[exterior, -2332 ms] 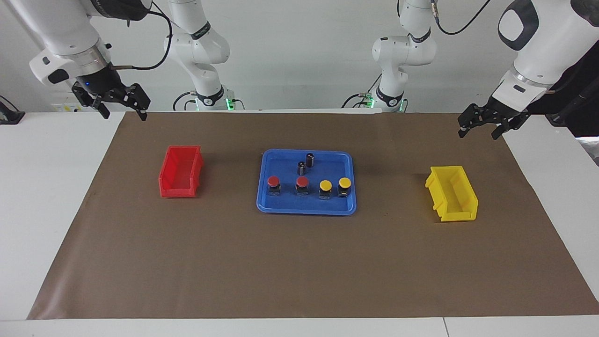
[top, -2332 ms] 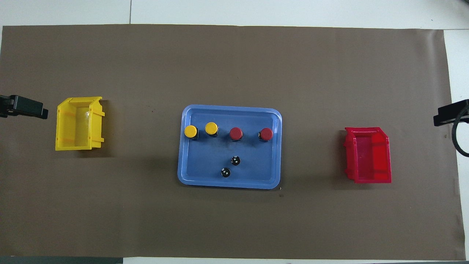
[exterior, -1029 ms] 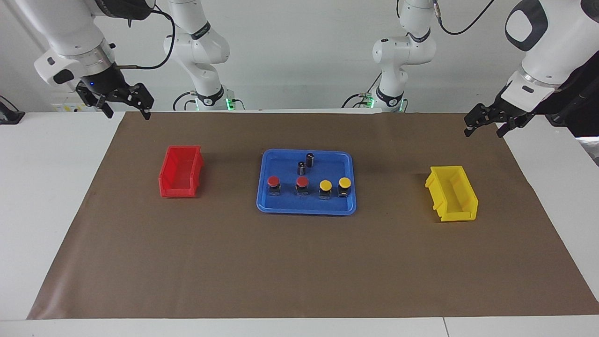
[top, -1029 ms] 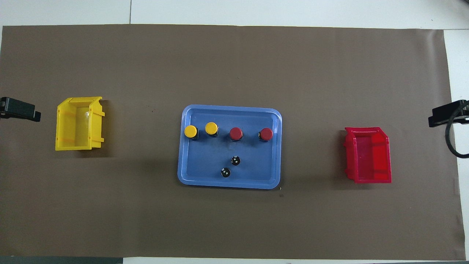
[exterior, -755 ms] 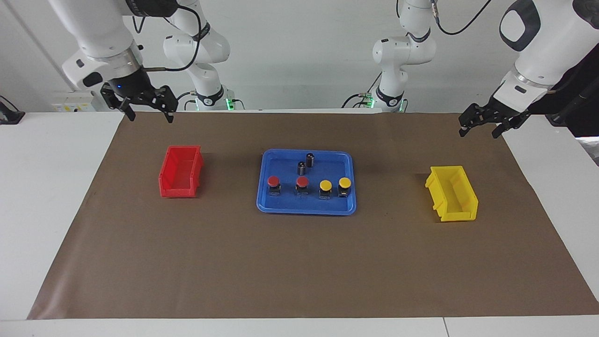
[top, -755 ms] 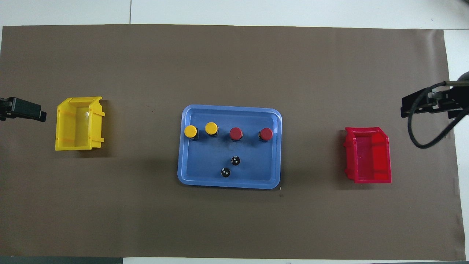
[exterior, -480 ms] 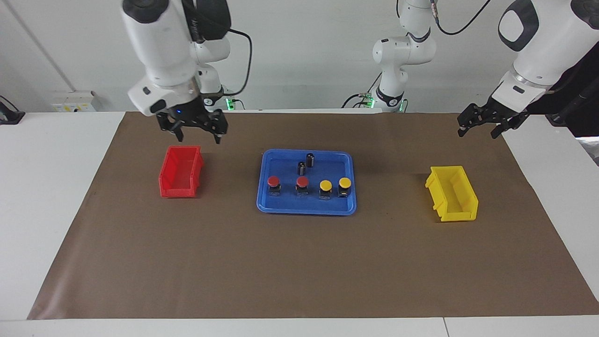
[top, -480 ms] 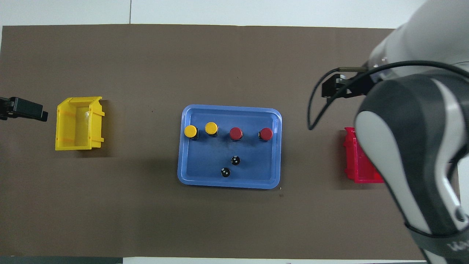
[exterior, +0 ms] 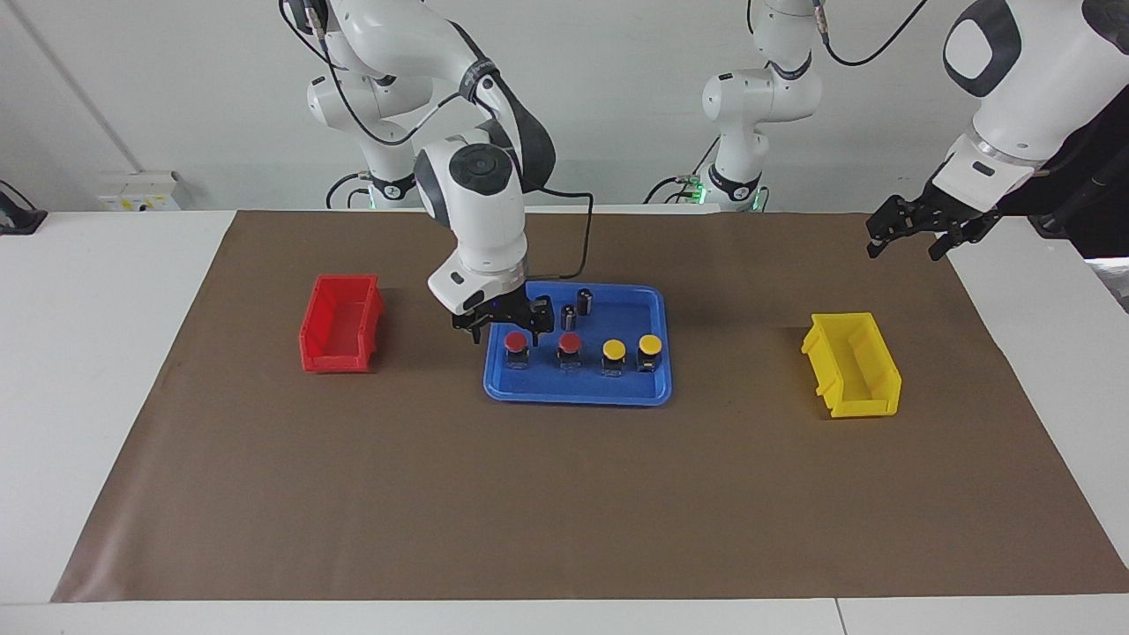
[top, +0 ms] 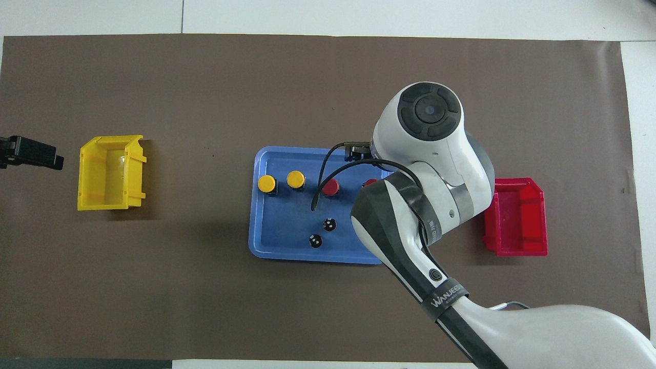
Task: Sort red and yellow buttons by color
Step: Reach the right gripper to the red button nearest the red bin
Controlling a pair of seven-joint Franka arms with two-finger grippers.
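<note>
1. Nearest the robots: the left end effector [exterior: 908,240] hangs over the mat's [exterior: 564,494] corner at the left arm's end, fingers spread, holding nothing. That arm waits. Overhead shows only its black tip [top: 32,152], beside the yellow bin [top: 108,173].
2. Blue tray [exterior: 578,393] mid-table [exterior: 79,370]. Nearer part: 2 dark cylinders [exterior: 584,301], close together.
3. Next row, farther from the robots: 4 buttons, all in the tray. 2 red buttons [exterior: 569,348] toward the right arm's end, 2 yellow buttons [exterior: 614,356] toward the left arm's end.
4. Right end effector [exterior: 503,330] is well above the end red button [exterior: 516,349], fingers spread. Contact: none.
5. View difference: facing view shows all 4 caps and both end effectors. Overhead, the right arm [top: 425,169] covers its own end effector and most of the end red button [top: 370,182]; the other red [top: 330,187], both yellows [top: 281,181] and both cylinders [top: 322,232] are clear.
6. Bins: 1 red bin [exterior: 342,323] at the right arm's end, 1 yellow bin [exterior: 852,364] at the left arm's end, each well apart from the tray. Both are empty in the facing view; overhead, the arm hides part of the red one [top: 517,218].
</note>
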